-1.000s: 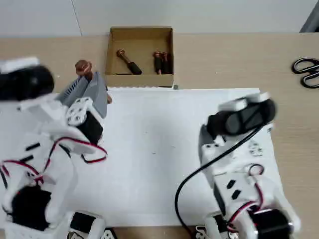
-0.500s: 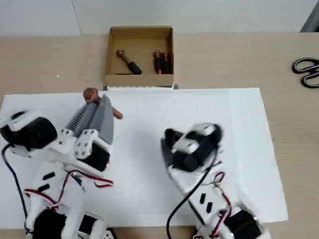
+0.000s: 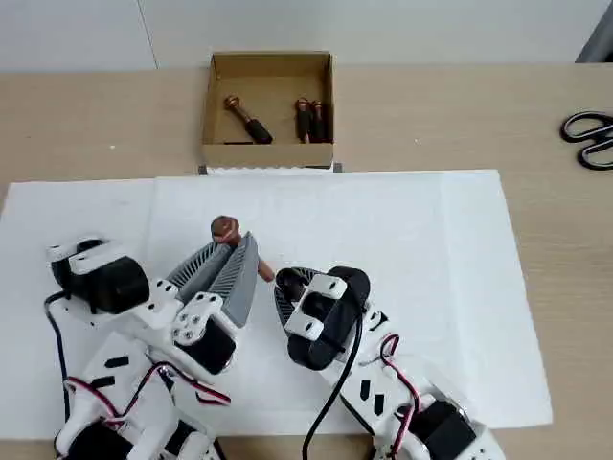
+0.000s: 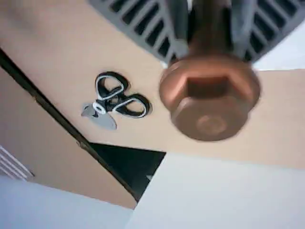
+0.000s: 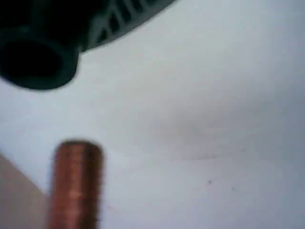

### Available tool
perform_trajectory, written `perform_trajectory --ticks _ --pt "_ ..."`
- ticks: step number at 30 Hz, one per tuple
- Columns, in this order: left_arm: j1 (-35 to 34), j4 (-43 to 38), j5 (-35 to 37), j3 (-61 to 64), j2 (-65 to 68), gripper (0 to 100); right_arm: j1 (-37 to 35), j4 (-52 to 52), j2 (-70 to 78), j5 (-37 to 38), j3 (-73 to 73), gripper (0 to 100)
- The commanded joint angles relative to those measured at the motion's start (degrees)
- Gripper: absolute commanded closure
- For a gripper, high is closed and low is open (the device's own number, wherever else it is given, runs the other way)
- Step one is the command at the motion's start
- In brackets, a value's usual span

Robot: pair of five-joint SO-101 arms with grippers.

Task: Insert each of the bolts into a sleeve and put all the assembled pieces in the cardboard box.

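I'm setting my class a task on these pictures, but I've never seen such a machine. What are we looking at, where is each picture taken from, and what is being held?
Two small robot arms sit side by side at a table. One picture looks down from above; the other two come from cameras on each arm's wrist. The left arm's fingers clamp a copper bolt. The right arm's fingers appear to hold a dark sleeve near the bolt's threaded end. On the table lie a white sheet, scissors and a cardboard box with assembled pieces inside.
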Motion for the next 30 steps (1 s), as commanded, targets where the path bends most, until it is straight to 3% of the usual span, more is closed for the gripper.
perform_trajectory --ticks 1,11,30 --pt "0.2 0.4 0.1 -0.3 -1.1 99 -0.2 -1.5 -0.6 0.5 -0.5 99.6" --pt "0.2 0.3 0.1 2.0 -1.1 99 -4.2 -1.7 -0.5 3.2 -0.5 99.6" --pt "1.6 0.5 1.1 5.5 -1.1 99 -4.5 -4.7 -0.3 3.3 -2.5 99.6"
